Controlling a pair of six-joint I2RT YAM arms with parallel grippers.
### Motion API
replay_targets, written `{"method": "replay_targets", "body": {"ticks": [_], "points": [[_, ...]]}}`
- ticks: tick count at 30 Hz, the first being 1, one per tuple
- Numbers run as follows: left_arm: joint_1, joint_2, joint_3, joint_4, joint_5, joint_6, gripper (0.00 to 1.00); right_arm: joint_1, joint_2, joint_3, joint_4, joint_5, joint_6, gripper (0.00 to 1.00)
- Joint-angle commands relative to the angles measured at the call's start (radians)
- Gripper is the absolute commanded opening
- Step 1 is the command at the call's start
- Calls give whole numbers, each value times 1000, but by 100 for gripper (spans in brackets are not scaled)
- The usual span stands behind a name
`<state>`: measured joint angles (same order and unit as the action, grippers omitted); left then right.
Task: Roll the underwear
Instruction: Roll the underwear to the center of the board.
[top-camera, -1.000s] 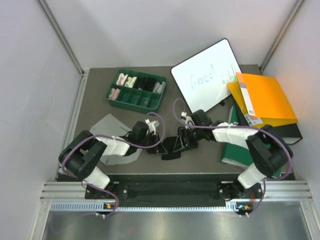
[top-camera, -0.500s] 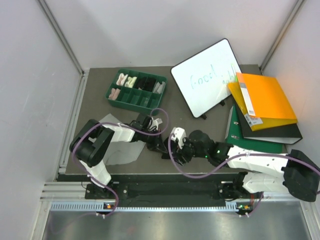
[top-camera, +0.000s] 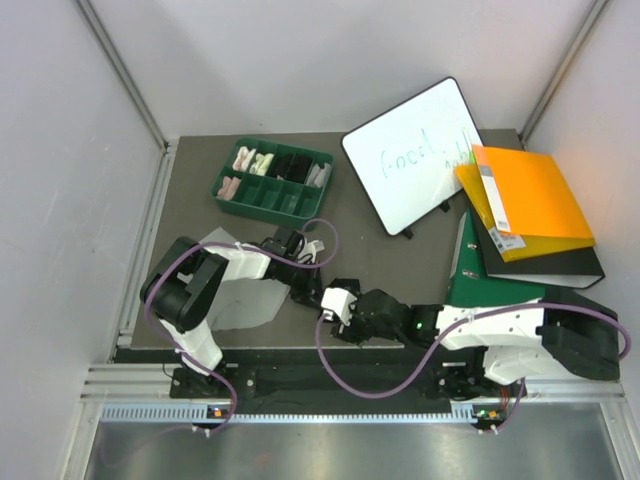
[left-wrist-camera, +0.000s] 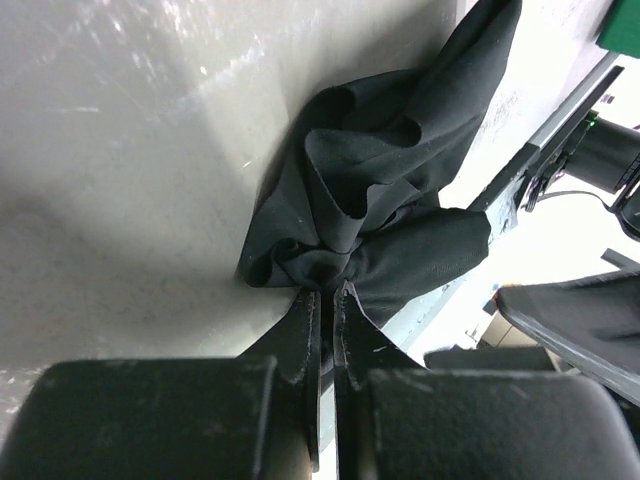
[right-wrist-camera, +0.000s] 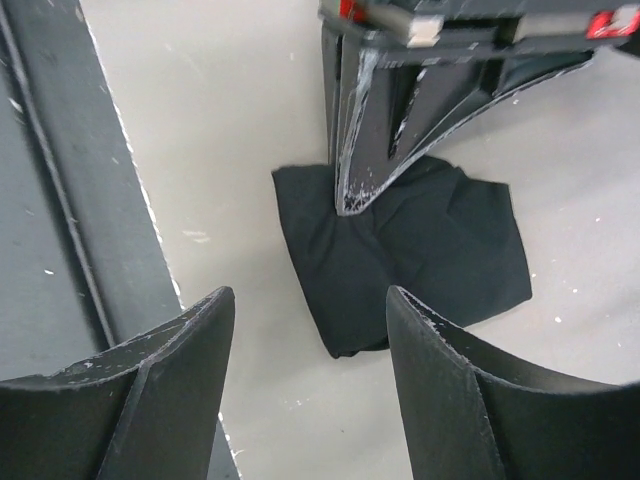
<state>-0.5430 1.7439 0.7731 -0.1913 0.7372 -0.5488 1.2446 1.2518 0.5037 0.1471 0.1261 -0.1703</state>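
The black underwear (left-wrist-camera: 370, 200) lies bunched on the table, and my left gripper (left-wrist-camera: 328, 292) is shut on its near edge. In the right wrist view the same black underwear (right-wrist-camera: 420, 250) is a folded bundle with the left gripper's fingers (right-wrist-camera: 365, 150) pinching its top. My right gripper (right-wrist-camera: 310, 295) stands open just short of it, nothing between the fingers. From above, the left gripper (top-camera: 308, 290) and right gripper (top-camera: 325, 312) meet near the table's front, mostly covering the black piece. The light grey underwear (top-camera: 240, 305) lies flat under the left arm.
A green tray (top-camera: 300, 205) with small cloth rolls stands at the back left. A whiteboard (top-camera: 410, 150), an orange folder (top-camera: 530, 200) and a green binder (top-camera: 490, 285) fill the right side. The table's front rail (right-wrist-camera: 60, 200) runs close beside the right gripper.
The right arm has swung down from over the table to low along the front edge, and its jaws now face the black underwear. The left gripper stayed shut on the cloth.
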Motion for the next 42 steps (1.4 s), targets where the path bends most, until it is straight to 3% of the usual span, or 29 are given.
{"method": "replay_targets", "body": {"ticks": [1,15,24,28,30,31,35,38,42], "points": [[2,37,-11,-125,-98,62,0,24,54,7,75,55,-58,62],[2,42,-12,-122,-91,70,0,26,212,16,111,87,-84,56],[2,37,-12,-117,-85,72,0,24,278,19,106,95,-66,26],[2,26,-11,-115,-90,69,0,24,293,47,46,31,-54,0],[2,16,-11,-105,-102,63,0,24,293,70,-10,-23,-29,0],[2,-3,-9,-102,-114,59,3,24,291,81,-30,-42,-18,0],[3,-70,-21,-79,-183,30,36,-5,284,157,-144,-175,54,0],[9,-128,-40,-57,-226,7,47,-59,264,174,-190,-277,130,0],[28,-210,-75,-50,-274,-7,53,-146,255,193,-210,-399,193,0]]}}
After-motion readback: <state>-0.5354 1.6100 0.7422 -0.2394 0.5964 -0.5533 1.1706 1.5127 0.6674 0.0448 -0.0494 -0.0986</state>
